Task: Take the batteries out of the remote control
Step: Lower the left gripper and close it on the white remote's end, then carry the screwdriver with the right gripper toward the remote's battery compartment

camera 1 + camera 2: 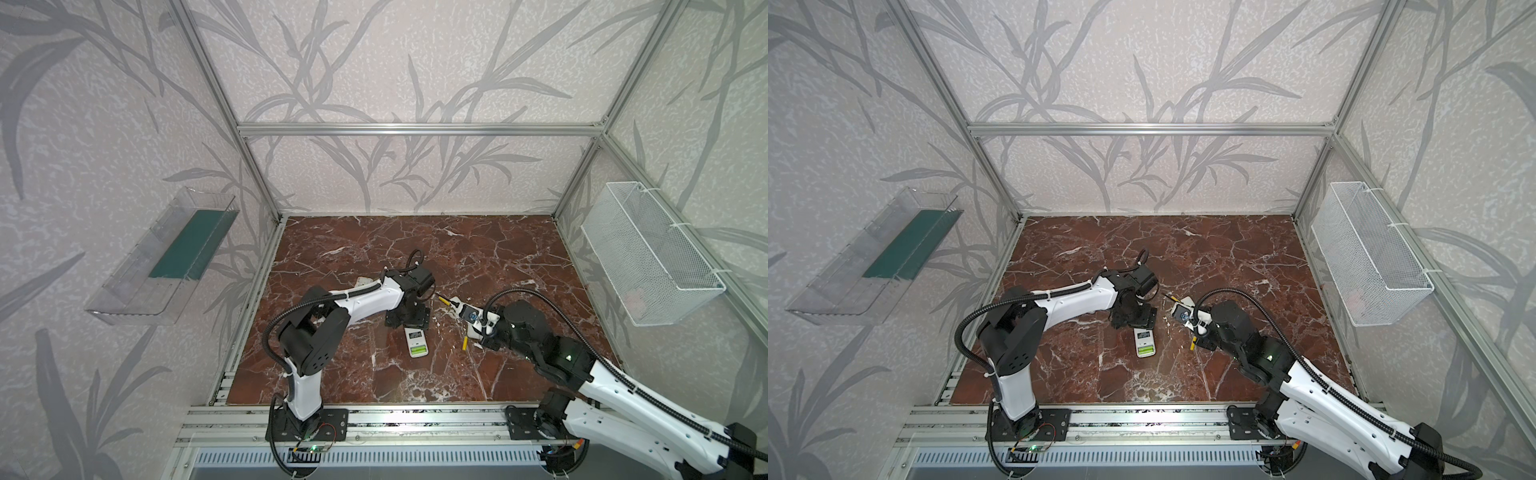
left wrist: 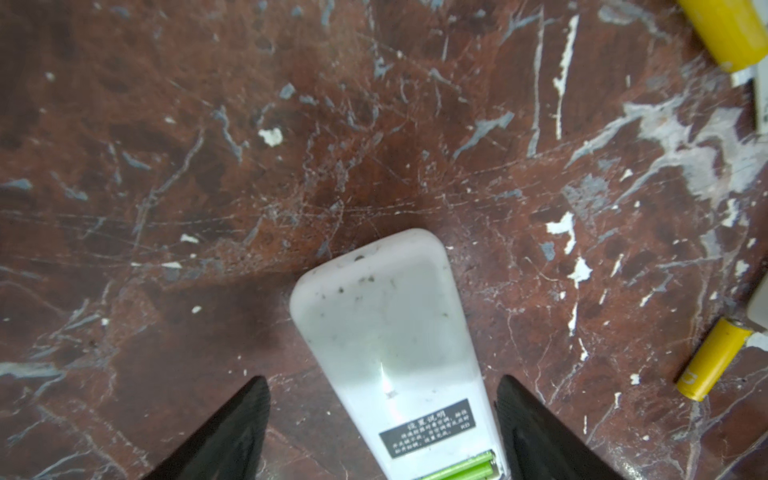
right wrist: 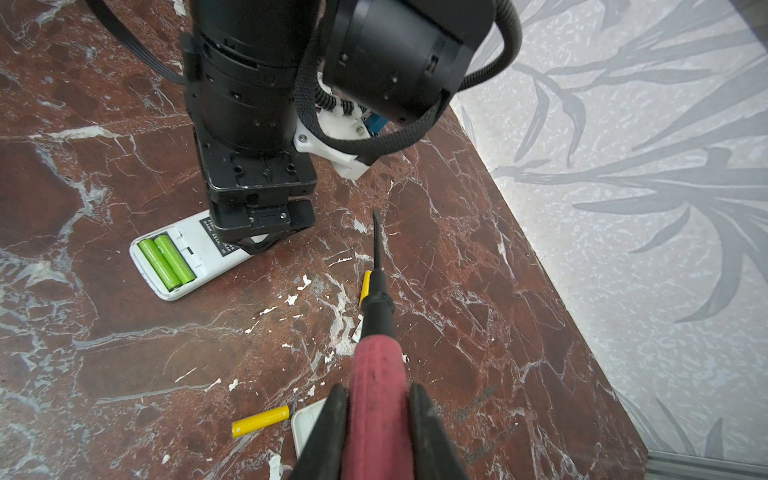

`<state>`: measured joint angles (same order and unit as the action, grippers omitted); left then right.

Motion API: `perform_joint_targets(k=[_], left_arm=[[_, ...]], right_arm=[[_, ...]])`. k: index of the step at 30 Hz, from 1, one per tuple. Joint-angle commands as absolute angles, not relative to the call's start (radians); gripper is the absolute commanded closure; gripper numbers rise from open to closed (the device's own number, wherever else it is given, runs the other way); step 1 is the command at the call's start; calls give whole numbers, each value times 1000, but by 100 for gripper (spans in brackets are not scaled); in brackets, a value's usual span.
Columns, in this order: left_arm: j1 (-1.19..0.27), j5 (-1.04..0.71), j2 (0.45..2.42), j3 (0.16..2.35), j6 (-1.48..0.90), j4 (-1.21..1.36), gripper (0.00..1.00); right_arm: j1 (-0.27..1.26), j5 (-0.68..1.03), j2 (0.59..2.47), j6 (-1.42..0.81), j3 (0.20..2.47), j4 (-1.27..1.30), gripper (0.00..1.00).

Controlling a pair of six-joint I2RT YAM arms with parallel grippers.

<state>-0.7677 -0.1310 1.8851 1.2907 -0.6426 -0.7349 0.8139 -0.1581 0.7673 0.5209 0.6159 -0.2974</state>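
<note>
1. Left arm (image 1: 357, 299): rises from the surface's near edge, elbow bent, forearm reaching toward the middle.
2. Left gripper (image 2: 382, 380): points straight down, low over the surface, jaws apart.
3. Right arm (image 1: 602, 374): stretches low from the near right corner toward the middle.
4. Right gripper (image 3: 378, 388): angled shallowly down, jaws clamped on a screwdriver (image 3: 376, 332) handle.

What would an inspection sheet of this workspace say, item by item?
Surface: marble table, scratched, white chips.
Job's things: remote back up, bay open, two green batteries inside; two yellow batteries loose on table.
Clutter: white piece beside one yellow battery.
Grippers: left gripper open, astride remote; right gripper shut on screwdriver.
Cables: black hoses along both arms.
Surroundings: clear bin and wire basket on side walls.
</note>
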Motion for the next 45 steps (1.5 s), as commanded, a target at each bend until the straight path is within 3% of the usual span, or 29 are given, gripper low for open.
perform_joint_targets(k=[1,12,27,34,45], left_arm=[[-776,-137,1916,1329,-666,-738,15],[-795,-94,2026,1430,-641,-798,19],[-813,30,2147,1590,-522,-948,52],[-802,77,2170,1660,-363,-969,54],[-723,12,2137,1630,-231,-938,54]], right_arm=[[819,-169,755,523,632,-279,100],[819,-167,744,520,626,-274,100],[820,-183,730,514,627,-277,100],[821,-197,715,510,630,-294,100],[850,-285,731,517,670,-386,100]])
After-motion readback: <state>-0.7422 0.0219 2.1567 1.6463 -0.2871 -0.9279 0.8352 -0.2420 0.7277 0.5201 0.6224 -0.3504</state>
